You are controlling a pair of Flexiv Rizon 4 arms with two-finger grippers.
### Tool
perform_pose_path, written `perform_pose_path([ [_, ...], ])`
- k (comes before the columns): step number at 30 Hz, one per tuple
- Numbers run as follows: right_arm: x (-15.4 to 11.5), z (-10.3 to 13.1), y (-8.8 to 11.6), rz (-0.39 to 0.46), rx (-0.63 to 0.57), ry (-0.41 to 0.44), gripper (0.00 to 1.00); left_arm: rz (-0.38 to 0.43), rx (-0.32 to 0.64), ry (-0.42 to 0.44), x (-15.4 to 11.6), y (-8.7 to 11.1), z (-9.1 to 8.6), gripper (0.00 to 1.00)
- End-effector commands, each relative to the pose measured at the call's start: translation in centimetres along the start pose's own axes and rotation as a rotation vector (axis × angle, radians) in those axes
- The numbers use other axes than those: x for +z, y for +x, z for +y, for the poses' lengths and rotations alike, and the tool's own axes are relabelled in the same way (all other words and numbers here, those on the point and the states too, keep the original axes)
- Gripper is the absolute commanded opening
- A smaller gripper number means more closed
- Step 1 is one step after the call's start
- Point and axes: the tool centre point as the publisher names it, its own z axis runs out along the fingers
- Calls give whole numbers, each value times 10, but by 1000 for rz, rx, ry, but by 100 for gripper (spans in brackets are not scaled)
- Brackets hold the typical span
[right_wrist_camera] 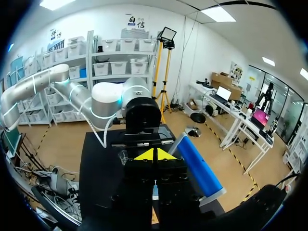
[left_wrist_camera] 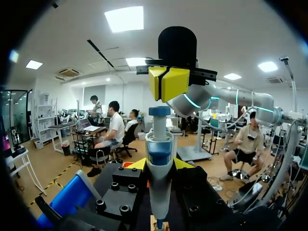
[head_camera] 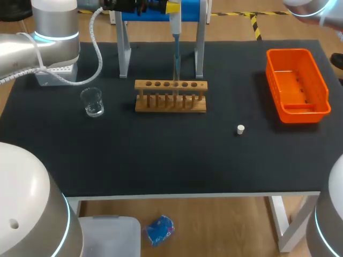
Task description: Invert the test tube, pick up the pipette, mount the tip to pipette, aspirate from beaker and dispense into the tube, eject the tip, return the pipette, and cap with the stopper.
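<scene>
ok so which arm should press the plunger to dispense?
Right. The right gripper sits shut just above the plunger; the left gripper is shut on the pipette, over the rack.

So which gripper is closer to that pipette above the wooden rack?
Left. The left gripper holds the pipette by its body between both fingers; the right gripper sits just above its top, fingers shut.

Probably lab bench: wooden test-tube rack, glass beaker, pipette, black table.
</scene>
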Motion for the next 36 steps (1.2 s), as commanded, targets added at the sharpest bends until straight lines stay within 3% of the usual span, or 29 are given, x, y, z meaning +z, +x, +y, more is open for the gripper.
perform_pose_path([
  [1,1,-1,-2,1,1,10,0,-2,0,0,0,0,0,0],
  [36,8,-17,1,18,18,34,0,-2,0,0,0,0,0,0],
])
